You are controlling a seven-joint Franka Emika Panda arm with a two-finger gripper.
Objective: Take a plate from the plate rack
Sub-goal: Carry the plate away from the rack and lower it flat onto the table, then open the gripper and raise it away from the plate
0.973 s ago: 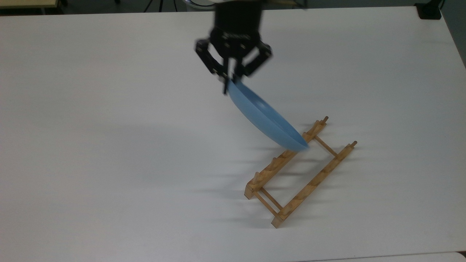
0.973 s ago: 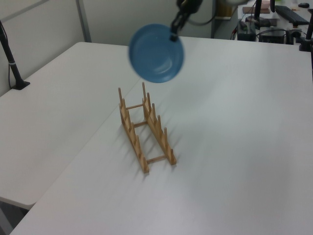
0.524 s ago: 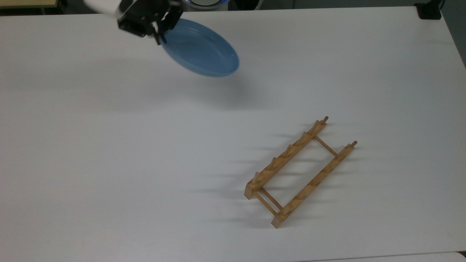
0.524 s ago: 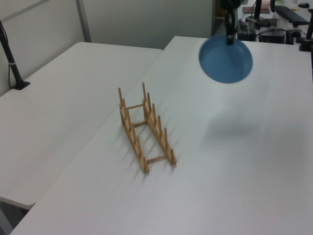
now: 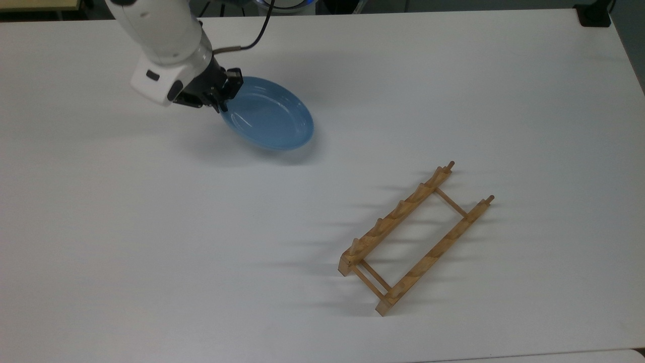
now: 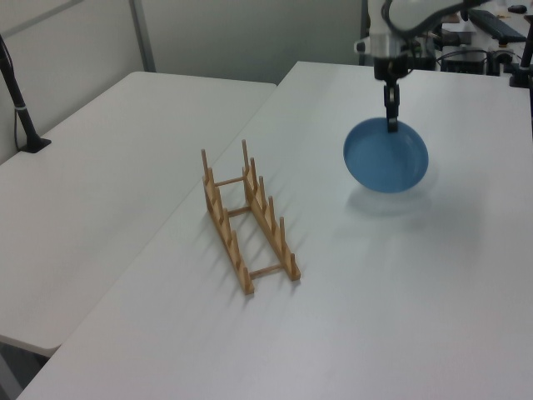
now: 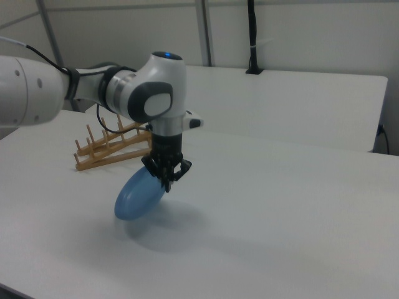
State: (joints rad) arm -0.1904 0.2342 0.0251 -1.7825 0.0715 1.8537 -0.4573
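Claw point(image 5: 220, 105) points downward (fingers pinched together).

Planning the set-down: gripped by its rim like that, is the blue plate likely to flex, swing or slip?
The plate probably stays stiff: it keeps its round shape, tilted, held at one rim point by the gripper. That off-centre pinch may let it pivot. Its smooth surface looks somewhat slippery.

**A robotics lab in an office-style room**

Two broad white tables point(image 6: 125, 167) stand pushed edge to edge, and a white Franka arm point(image 7: 134, 93) reaches over one of them. In the left view, black camera poles point(image 6: 17, 96) are clamped at 9 o'clock, while cluttered desks with cables and electronics point(image 6: 466, 37) sit at 1 o'clock. Grey partition panels with metal uprights point(image 7: 202, 31) close the background in the right view.
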